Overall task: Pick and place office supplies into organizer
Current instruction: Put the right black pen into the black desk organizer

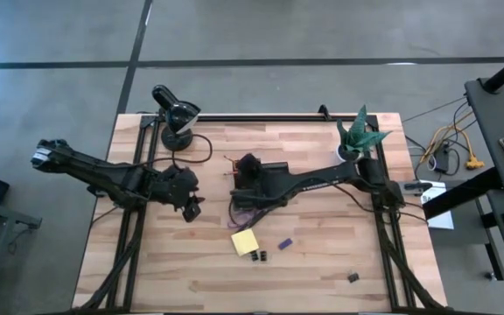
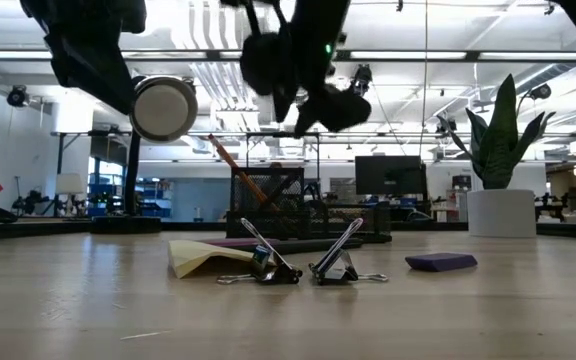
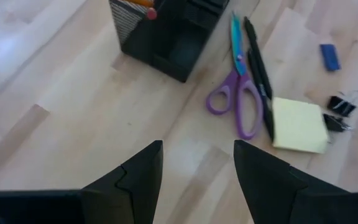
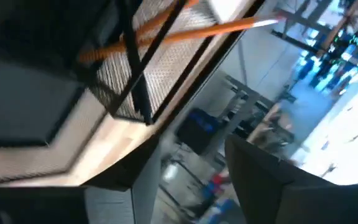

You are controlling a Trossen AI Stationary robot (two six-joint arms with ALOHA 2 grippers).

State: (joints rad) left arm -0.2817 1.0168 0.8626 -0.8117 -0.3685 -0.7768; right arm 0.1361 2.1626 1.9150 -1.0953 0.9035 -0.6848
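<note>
While plant edges wood table, bright hall behind.

**Supplies beside the organizer**

The dark mesh organizer stands upright with an orange pencil leaning inside. Purple-handled scissors and a black pen lie flat beside the yellow sticky pad; two black clips and a purple block lie near.

Light wooden table. Bearing a mesh organizer, purple scissors, black pen, yellow sticky pad, two black clips, purple block, lamp, potted plant.
</note>
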